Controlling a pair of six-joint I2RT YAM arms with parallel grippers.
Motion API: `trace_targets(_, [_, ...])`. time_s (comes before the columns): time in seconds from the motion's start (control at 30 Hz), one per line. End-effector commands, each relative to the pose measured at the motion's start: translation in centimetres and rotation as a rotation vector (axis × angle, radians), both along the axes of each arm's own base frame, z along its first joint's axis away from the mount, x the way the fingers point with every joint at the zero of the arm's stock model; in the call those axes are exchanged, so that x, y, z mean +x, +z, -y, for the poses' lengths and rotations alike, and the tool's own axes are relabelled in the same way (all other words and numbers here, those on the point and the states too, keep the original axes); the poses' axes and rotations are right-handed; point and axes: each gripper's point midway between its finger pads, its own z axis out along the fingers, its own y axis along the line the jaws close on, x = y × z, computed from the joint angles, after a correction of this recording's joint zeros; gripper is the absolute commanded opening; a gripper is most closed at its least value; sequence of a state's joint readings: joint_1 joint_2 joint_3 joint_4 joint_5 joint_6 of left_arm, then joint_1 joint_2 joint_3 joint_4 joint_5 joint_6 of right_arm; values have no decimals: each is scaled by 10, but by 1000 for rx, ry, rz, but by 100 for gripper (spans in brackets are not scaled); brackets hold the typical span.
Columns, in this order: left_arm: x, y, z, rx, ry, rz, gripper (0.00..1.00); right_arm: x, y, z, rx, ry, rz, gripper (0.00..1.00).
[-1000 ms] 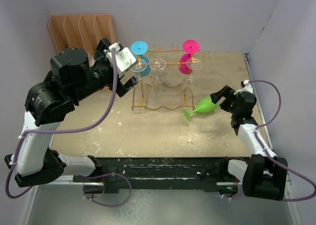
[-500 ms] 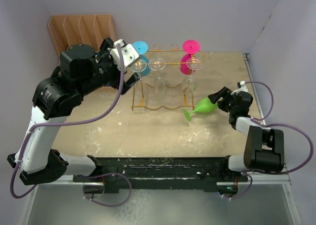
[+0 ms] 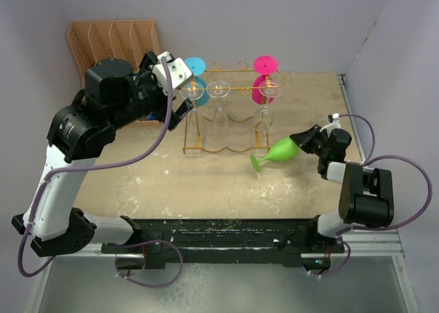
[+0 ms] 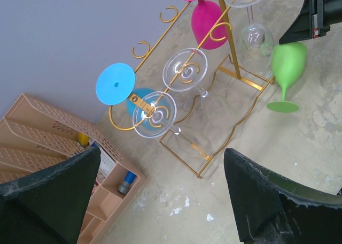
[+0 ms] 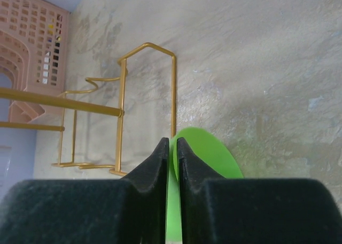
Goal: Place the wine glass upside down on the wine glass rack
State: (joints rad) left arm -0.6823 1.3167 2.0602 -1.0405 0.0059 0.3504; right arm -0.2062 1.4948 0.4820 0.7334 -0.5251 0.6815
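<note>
The green wine glass (image 3: 280, 150) lies tilted on the table just right of the wine glass rack (image 3: 225, 148), its foot (image 3: 255, 164) pointing left. My right gripper (image 3: 300, 140) is shut on the glass's bowl wall; the right wrist view shows the gripper (image 5: 172, 142) with green plastic (image 5: 214, 158) pinched between the fingers. The golden rack (image 4: 235, 75) holds blue, pink and clear glasses upside down. My left gripper (image 3: 171, 90) hovers open at the rack's left end, and its wrist view shows nothing between the fingers of the gripper (image 4: 160, 201).
A peach slotted organizer (image 3: 113, 42) stands at the back left, close behind the left arm. Grey walls close in the back and the right side. The table's right edge (image 3: 353, 121) runs just beyond the right gripper.
The right gripper has closed on the green glass's bowl. The glass has shifted a little and its foot has slid left. The left arm has sunk a little near the rack's left end.
</note>
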Motion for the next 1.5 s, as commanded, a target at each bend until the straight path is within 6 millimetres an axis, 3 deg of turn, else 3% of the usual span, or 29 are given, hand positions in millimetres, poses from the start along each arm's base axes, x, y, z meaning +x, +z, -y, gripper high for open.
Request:
trace_targets(0.0, [1,4,3,-45,-10,-7,99,-1,2,-11,38,81,29,8])
trace_targets(0.07, [0,5,2,-49,-13,-8,99,-6,-4,-18,64,123,13,9])
trace_targets(0.23, [-4,2,1,-45,-22,-15,99,-26,-13,-28,95,158,-23,31])
trace_targets(0.4, [-7,-3,-1,-42,-25,-24,99,-48,1,-29,67,143,-13,45])
trace_targets(0.6, [-10,-5,-3,-42,-28,-26,99,-63,38,-17,-5,56,-6,50])
trace_targets(0.8, [-12,-6,-3,-46,-37,-32,99,-102,36,22,-132,-196,-223,52])
trace_targets(0.93, [-13,-9,-2,-48,-48,-42,99,-123,39,17,-112,-210,-242,52])
trace_targets(1.17, [-16,-12,-3,-48,-58,-54,99,-168,2,1,-52,-177,-458,55])
trace_targets(1.33, [-19,-19,-2,-39,-71,-78,99,-205,1,-7,-51,-163,-552,59])
trace_targets(1.47, [-20,-27,-1,-23,-75,-103,99,-233,0,-24,2,-89,-640,61])
